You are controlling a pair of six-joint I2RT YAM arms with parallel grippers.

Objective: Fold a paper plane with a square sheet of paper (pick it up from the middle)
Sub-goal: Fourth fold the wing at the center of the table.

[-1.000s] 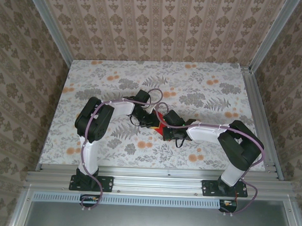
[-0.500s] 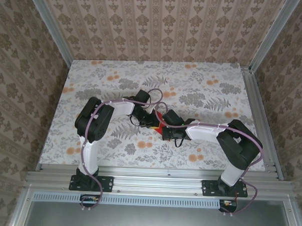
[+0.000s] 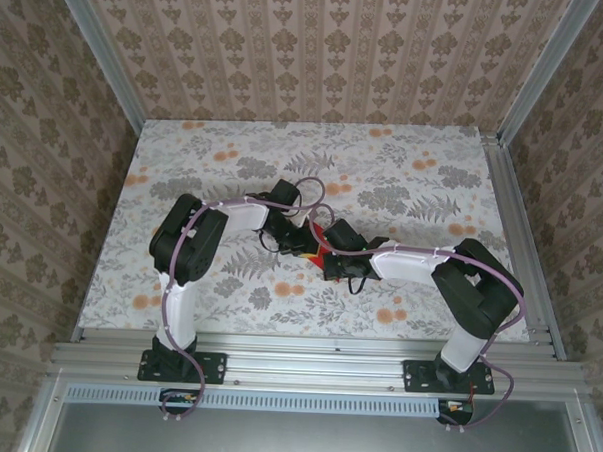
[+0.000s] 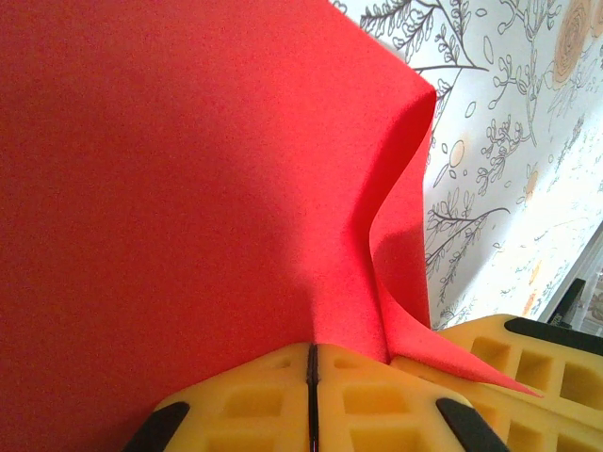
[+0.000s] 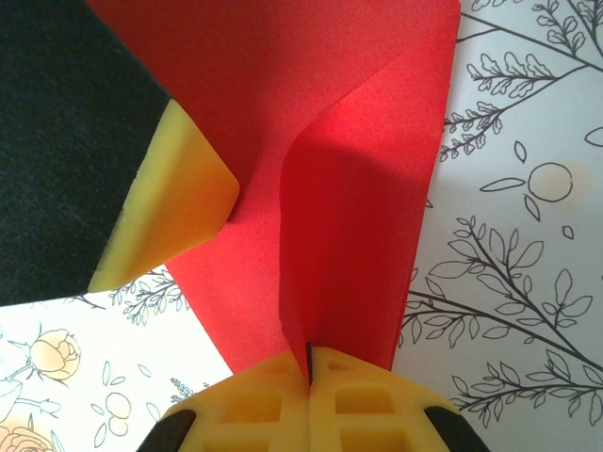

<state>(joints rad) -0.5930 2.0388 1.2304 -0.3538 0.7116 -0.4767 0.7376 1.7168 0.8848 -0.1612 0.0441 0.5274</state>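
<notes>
- left gripper [image 4: 311,356]: jaws pressed together, pressing the red paper [image 4: 170,169] down on the table. The sheet lies flat under the tips and one flap curls off to the right.
- right gripper [image 5: 309,358]: jaws also pressed together on the paper, gripping it at a crease. A folded flap comes up out of the pinch, and one yellow jaw of the left gripper sits just beside it.
- Paper location: held by the two grippers on the middle of the table [image 3: 414,171]. From the top view only a sliver of red shows between them.
- Change: over the last second the right arm [image 3: 410,261] crept slightly left, toward the left gripper. A bit less red shows by the right gripper. The left arm [image 3: 232,218] looks unmoved.
- Meaning: the arms have stopped, probably with the sheet now bent into a fold. The fold looks loose, not pressed flat.
- Progress: no dart shape yet, so the task seems early to middle.
- Risk: the grippers are close together, so thin paper could tear or crease off-line.
</notes>
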